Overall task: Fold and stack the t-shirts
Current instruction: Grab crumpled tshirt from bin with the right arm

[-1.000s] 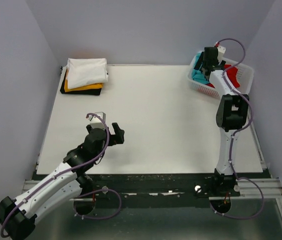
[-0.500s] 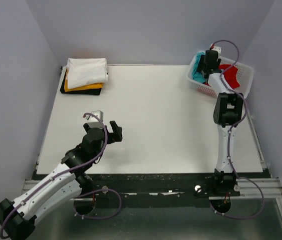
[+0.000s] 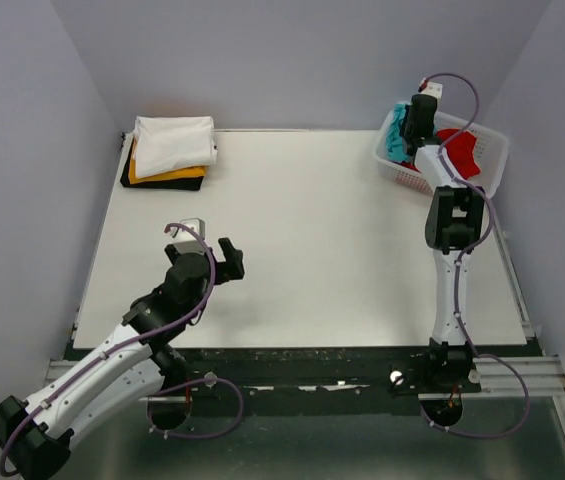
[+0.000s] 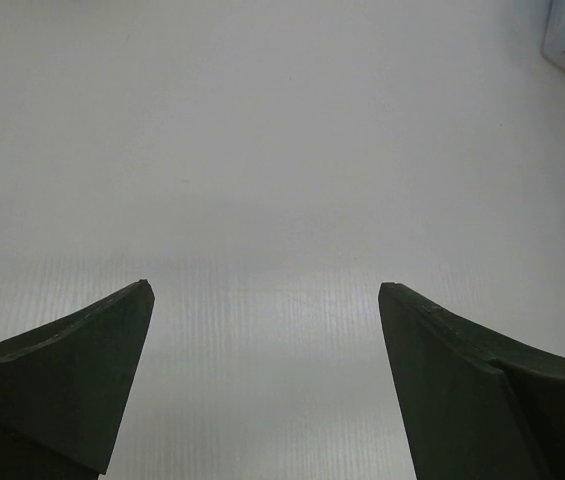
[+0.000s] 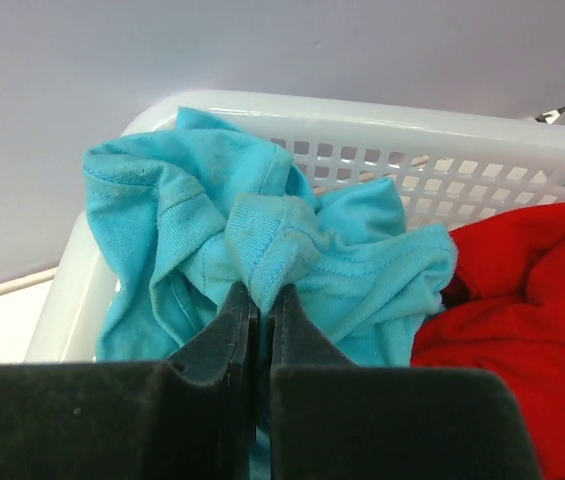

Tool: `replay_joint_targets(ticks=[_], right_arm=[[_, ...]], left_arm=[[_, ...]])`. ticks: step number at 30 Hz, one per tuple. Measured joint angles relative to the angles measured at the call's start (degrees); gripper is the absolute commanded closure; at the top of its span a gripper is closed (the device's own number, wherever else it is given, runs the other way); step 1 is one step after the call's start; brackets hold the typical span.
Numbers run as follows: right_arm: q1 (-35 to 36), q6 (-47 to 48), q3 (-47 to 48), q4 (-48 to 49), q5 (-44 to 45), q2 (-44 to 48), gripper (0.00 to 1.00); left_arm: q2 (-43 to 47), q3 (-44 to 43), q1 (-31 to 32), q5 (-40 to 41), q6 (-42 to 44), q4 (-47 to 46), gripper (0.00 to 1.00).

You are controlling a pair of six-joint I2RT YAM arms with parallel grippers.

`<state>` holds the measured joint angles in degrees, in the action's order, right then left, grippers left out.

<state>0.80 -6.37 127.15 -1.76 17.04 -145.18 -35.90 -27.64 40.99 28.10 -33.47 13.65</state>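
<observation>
Looking at the upper right of the top view, we see our right hand (image 5: 260,292) clamped on a fold of the teal t-shirt (image 5: 202,210), bunched in the basket (image 5: 482,125) beside the red t-shirt (image 5: 532,300); our left hand (image 4: 265,290) hangs over the surface (image 4: 282,150), its jaws wide apart.

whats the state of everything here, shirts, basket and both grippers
basket: upright, two shirts inside
teal t-shirt: crumpled in the basket, a fold pinched
red t-shirt: crumpled in the basket, untouched
white t-shirt: folded, on top
yellow-orange t-shirt: folded, under the white t-shirt
black t-shirt: folded, lowest
left gripper: open, empty, above the table
right gripper: shut on the teal t-shirt
</observation>
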Motion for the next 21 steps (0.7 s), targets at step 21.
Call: replay_joint_targets(ticks=[21], right_arm=[[0.52,-9.09,-2.58,-6.16,-17.9,37.83,0.99]], left_arm=[[-2.36,0.04,0.0,-12.44,-4.61,-9.35,0.01]])
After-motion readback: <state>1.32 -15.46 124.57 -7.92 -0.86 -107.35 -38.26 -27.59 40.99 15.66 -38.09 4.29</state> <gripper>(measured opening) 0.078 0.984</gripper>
